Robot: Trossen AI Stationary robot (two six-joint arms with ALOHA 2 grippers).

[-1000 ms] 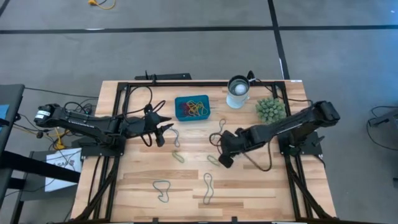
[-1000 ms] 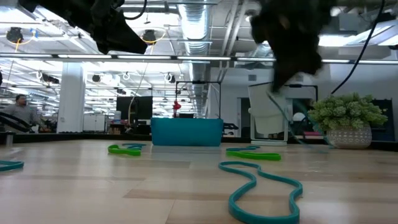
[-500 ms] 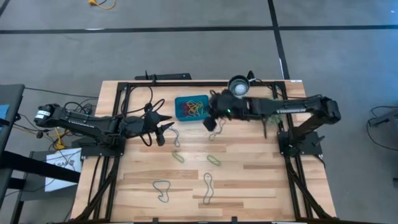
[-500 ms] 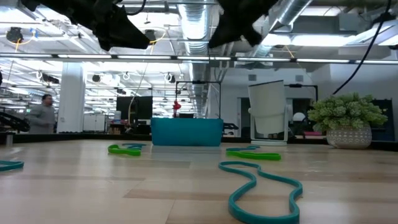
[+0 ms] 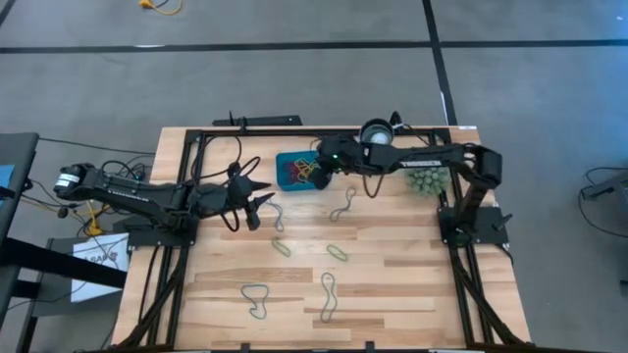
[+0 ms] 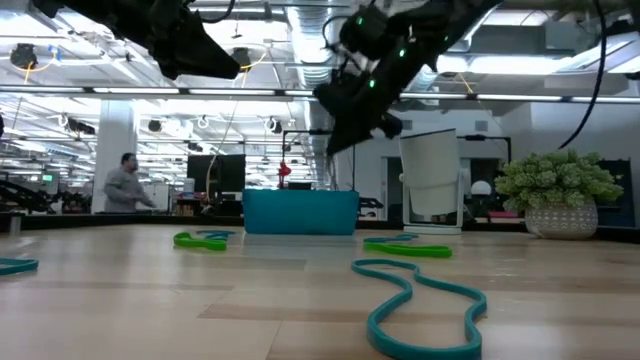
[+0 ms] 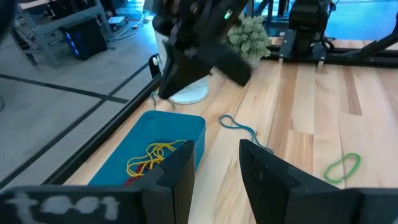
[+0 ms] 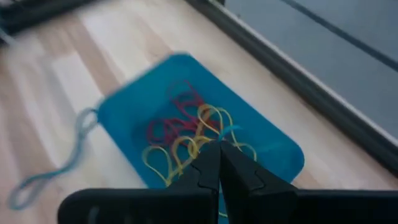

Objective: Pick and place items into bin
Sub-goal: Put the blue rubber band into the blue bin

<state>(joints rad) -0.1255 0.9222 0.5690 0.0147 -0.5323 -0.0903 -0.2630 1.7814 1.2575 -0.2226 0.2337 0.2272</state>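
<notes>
Right tool (image 5: pixel 320 175), fingers pressed together, is held over the teal bin (image 5: pixel 290 181) at upper centre of the worktop (image 5: pixel 392 275). Whether a band is pinched cannot be told. Left tool (image 5: pixel 259 206) is held apart, beside a grey band (image 5: pixel 277 217) lying lengthwise up-frame.

Place: robotics lab or open industrial workspace
Ceiling (image 6: pixel 300 40): exposed silver ducts, pipes, long strip lights
Hall behind: deep open floor, white columns, dark equipment racks, person (image 6: pixel 124 184) walking far off
Floor (image 5: pixel 294 78): grey carpet tiles, black tape lines, yellow cable at the edge
Surface (image 5: pixel 392 284): pale wood planks on a black metal frame, cables trailing off one side
Rig: two dark arms bolted to that frame
Props: teal bin (image 5: pixel 285 178), loose rubber bands (image 5: pixel 327 297), small plant ball (image 5: pixel 428 179), white cup (image 5: pixel 375 143)
</notes>
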